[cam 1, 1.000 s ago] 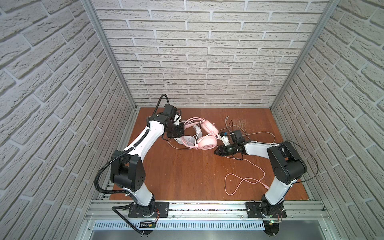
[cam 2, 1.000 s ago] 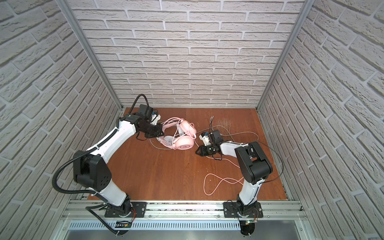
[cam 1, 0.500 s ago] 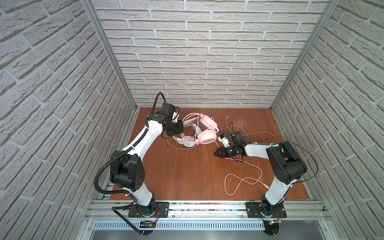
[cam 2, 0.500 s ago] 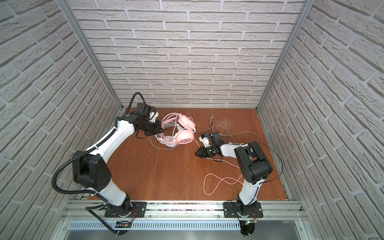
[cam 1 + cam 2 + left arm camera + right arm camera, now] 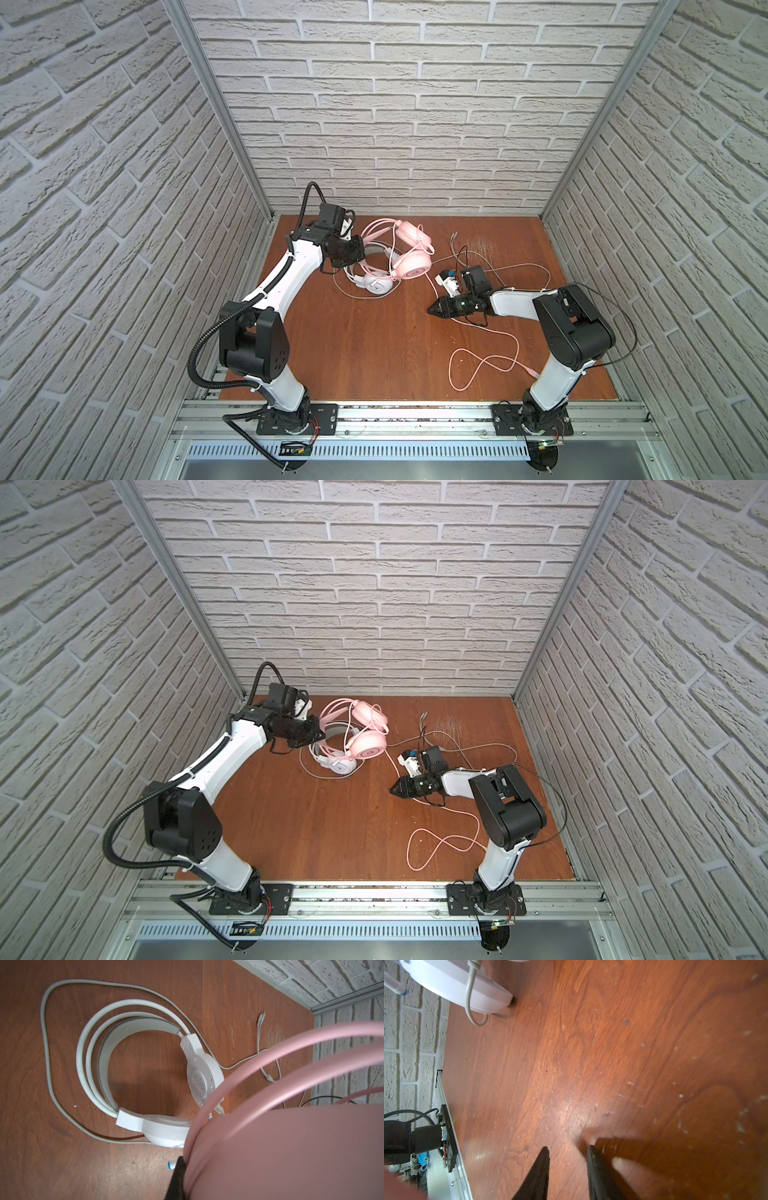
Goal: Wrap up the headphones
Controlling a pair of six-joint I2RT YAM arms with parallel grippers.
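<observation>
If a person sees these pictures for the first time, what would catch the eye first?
Probably the pink headset, lifted at the back of the table by the left gripper, shut on its headband. Under it lies the white headset, flat. The pink cord loops near the right arm.

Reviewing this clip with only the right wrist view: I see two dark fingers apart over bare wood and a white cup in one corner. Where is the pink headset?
Observer: The left gripper is shut on the headband of the pink headset, holding it up.
Operator: Is the white one off the wood too?
Observer: No. The white headset lies flat on the table, partly under the pink one, with its pale cord looped around it.
Operator: Any cord near my fingers?
Observer: The pink cord runs past the right gripper, which grips nothing, then lies in a loose loop.
</observation>
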